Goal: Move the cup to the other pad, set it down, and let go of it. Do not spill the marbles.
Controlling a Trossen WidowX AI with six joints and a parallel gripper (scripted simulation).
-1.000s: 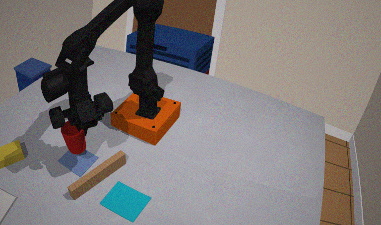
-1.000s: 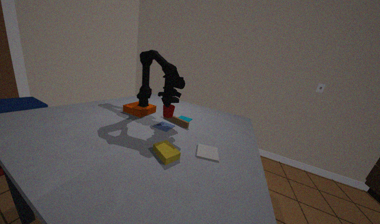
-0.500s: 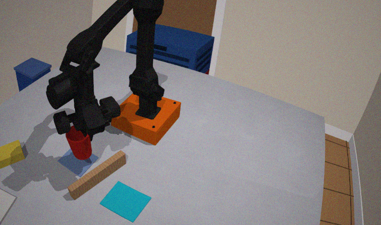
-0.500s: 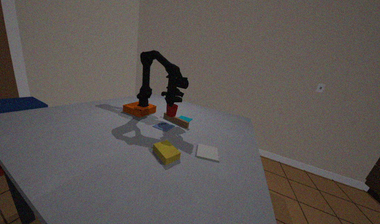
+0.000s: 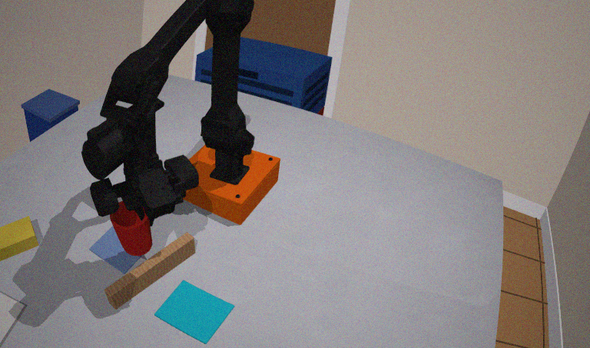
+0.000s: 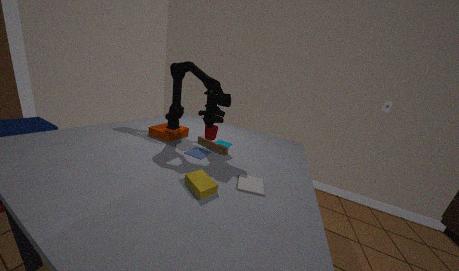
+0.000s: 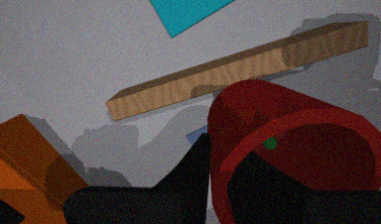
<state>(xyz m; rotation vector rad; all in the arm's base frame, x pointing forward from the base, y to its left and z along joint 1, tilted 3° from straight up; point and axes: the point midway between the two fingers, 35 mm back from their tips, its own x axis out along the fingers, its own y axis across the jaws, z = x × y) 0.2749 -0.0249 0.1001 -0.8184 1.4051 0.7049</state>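
The red cup [image 5: 135,240] [image 6: 211,133] [image 7: 248,101] is in the air, roughly upright. My gripper [image 5: 144,217] [image 6: 210,125] [image 7: 214,140] is shut on its wall, one finger inside the cup and one outside. A green marble [image 7: 270,143] shows inside the cup in the wrist view; the rest of the inside is partly hidden by the finger. The blue pad [image 5: 106,247] [image 6: 195,153] [image 7: 196,135] lies on the near side of the wooden bar, bearing no cup. The cyan pad [image 5: 195,312] [image 6: 225,143] [image 7: 190,6] lies beyond the bar, bare.
The wooden bar [image 5: 153,270] [image 6: 213,146] [image 7: 198,83] stands between the two pads, close to the cup's path across the table. A yellow block [image 5: 16,236] [image 6: 201,184] and a white tile [image 5: 5,319] [image 6: 251,184] lie farther off. The arm stands on an orange base [image 5: 260,187] [image 6: 162,133] [image 7: 31,145].
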